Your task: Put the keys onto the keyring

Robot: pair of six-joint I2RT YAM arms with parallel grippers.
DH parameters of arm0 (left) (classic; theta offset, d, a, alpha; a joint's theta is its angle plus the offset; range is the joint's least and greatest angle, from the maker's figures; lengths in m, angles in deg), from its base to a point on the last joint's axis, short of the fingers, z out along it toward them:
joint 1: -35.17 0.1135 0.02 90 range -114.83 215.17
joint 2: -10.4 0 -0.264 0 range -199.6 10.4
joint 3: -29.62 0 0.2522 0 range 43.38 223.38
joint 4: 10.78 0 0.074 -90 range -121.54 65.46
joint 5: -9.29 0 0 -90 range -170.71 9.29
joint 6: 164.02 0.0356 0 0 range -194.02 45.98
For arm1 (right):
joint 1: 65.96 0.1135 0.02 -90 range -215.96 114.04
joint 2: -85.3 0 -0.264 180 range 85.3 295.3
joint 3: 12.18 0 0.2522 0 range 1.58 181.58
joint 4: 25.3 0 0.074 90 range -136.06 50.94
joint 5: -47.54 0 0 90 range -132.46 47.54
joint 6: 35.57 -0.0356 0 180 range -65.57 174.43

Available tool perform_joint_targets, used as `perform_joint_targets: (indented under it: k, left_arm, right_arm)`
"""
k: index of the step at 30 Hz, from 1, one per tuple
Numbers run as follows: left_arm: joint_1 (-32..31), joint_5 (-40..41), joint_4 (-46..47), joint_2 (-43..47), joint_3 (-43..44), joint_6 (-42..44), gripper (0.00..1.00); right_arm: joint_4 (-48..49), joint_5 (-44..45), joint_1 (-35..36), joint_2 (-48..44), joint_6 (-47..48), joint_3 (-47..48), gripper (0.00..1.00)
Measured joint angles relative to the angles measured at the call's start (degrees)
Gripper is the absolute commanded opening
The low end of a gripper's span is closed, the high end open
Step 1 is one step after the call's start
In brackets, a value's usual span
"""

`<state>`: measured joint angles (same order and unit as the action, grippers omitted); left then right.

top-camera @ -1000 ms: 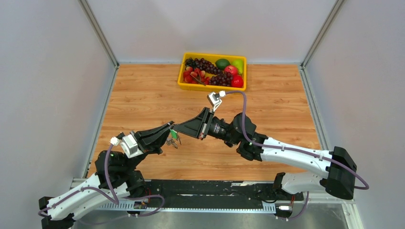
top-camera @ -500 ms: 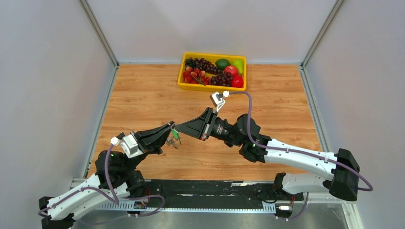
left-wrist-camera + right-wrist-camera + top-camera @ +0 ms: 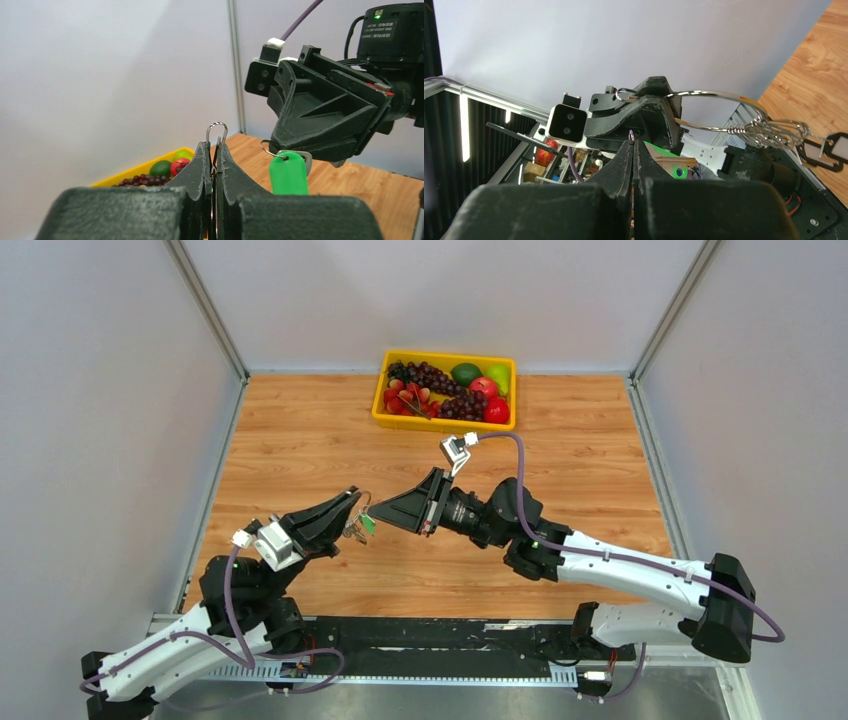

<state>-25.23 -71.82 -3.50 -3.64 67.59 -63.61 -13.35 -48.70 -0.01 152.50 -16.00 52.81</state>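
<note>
Threading step, mid-air over wooden surface point(image 3: 300, 440). Left fingers point(image 3: 200, 165) pinched shut on large silver wire keyring point(image 3: 709, 92); black-headed keys point(image 3: 819, 150) hang on it. Right fingers point(image 3: 621, 165) clamp small green-headed metal key point(image 3: 288, 173) just beside ring. Next, prob: align key's loop w/ ring opening, slide on.

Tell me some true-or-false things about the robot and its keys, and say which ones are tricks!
1. The right pincer is holding the green key. True.
2. The left pincer is wide open. False: it is shut on the keyring.
3. The fruit tray is yellow. True.
4. The tray sits right between the two pincers. False: it is at the far edge of the table, beyond both pincers.
</note>
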Motion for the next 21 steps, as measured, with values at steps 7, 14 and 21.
perform_joint_targets:
  k: [7, 14, 21]
  left_arm:
    - [0.0, 1.81, 4.39, -0.5, -2.99, 4.63, 0.01]
    - [0.0, 1.75, 6.19, -0.46, -4.48, 8.57, 0.01]
    - [0.0, 2.45, 8.87, 1.01, -5.53, 11.47, 0.01]
  right_arm:
    - [-5.25, -2.51, -3.08, 0.11, -0.04, 2.51, 0.0]
    - [-8.0, -6.93, -5.42, 3.45, -0.02, 7.5, 0.0]
    - [-10.19, -8.46, -5.46, 4.85, 0.0, 7.63, 0.0]
